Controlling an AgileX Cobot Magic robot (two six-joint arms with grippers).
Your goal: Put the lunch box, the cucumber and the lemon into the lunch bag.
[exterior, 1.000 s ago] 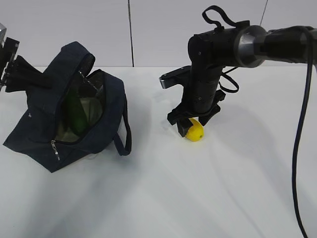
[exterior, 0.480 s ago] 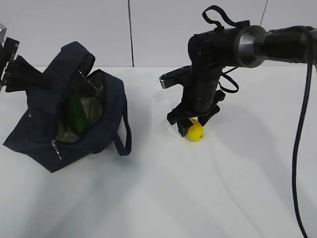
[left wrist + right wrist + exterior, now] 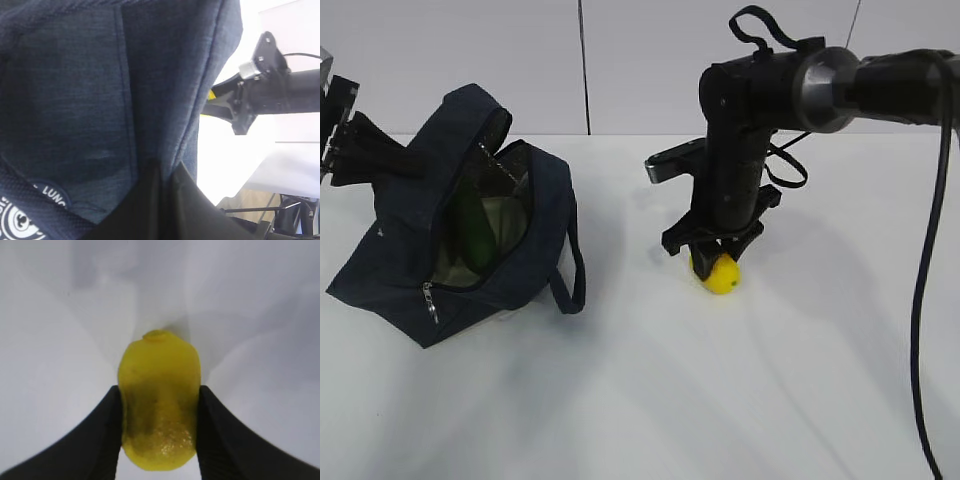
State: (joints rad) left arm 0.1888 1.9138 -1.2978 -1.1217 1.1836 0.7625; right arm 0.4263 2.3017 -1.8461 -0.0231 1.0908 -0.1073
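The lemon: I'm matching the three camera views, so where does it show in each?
Exterior view: lemon right of centre on the table, under the right gripper.
Left wrist view: a yellow sliver beside the bag's edge.
Right wrist view: lemon centred between the fingers.
Shared landmark: the right gripper.

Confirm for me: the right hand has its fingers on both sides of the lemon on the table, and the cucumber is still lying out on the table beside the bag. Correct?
Not quite. The cucumber is not on the table; the exterior view shows it inside the open bag. The rest stands: the right wrist view shows the right hand with its fingers on both sides of the lemon on the table.
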